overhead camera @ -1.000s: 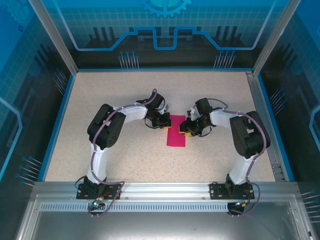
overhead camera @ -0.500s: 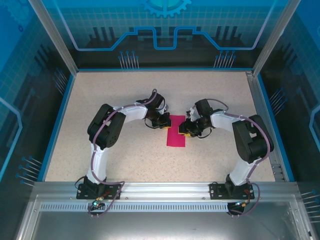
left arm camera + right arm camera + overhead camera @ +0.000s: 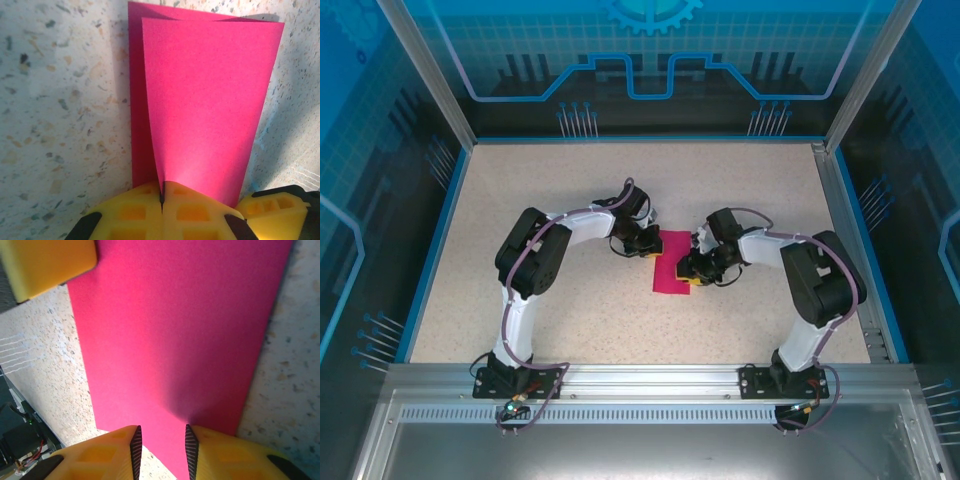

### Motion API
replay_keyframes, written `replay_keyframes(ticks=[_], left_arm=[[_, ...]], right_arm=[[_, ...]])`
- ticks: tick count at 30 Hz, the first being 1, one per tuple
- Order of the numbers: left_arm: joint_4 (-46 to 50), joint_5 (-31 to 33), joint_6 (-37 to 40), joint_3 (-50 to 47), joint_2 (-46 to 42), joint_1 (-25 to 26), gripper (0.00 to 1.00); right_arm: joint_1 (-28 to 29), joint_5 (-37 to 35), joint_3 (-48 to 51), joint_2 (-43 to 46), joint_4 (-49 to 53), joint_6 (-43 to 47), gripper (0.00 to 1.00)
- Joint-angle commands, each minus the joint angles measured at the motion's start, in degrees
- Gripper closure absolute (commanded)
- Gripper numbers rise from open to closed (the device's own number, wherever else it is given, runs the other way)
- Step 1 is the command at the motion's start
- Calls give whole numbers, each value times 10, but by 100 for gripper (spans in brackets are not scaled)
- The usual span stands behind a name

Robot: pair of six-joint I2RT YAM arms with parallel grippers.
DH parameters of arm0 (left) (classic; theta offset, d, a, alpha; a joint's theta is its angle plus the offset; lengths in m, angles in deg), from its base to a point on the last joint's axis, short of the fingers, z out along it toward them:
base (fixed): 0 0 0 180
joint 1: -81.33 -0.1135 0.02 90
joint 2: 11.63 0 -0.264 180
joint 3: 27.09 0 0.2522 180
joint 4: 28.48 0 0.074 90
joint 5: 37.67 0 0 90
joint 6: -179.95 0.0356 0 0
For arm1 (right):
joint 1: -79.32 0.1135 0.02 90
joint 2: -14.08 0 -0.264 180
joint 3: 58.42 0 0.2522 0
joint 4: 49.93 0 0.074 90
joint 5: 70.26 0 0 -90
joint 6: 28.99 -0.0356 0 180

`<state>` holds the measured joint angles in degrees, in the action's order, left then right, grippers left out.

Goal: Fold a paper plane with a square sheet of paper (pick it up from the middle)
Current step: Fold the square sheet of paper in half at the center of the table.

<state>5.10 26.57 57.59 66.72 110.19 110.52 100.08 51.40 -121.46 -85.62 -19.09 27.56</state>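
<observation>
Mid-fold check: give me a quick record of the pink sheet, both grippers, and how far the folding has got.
sheet: square sheet of paper, folded in half, two layers, on the table
left gripper: fingers shut, pinching the sheet's edge
right gripper: fingers slightly apart over the sheet's edge, no clear grip
fold stage: single half fold, no nose or wings yet

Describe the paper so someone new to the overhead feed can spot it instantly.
On the speckled beige table inside the blue-walled enclosure, look at the middle, where the left arm and right arm meet tip to tip. The sheet of paper lies there, folded into a narrow rectangle. It is the only magenta-pink thing among beige, black, white and yellow.
</observation>
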Motion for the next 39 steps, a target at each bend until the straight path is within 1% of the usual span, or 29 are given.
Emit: replay_keyframes(ticks=[1, 4, 12, 21, 32, 39], left_arm=[[48, 24, 18, 5, 25, -4, 96], [48, 24, 18, 6, 26, -4, 96], [49, 24, 18, 5, 26, -4, 96], [48, 24, 18, 6, 27, -4, 96], [48, 24, 15, 6, 28, -4, 96], [52, 24, 15, 4, 23, -4, 96]], right_arm=[[10, -2, 8, 33, 17, -6, 68], [16, -1, 18, 33, 13, -6, 68], [26, 0, 43, -3, -12, -12, 68], [29, -2, 35, 41, 13, -5, 68], [35, -13, 56, 0, -5, 1, 68], [35, -23, 32, 33, 21, 4, 68]])
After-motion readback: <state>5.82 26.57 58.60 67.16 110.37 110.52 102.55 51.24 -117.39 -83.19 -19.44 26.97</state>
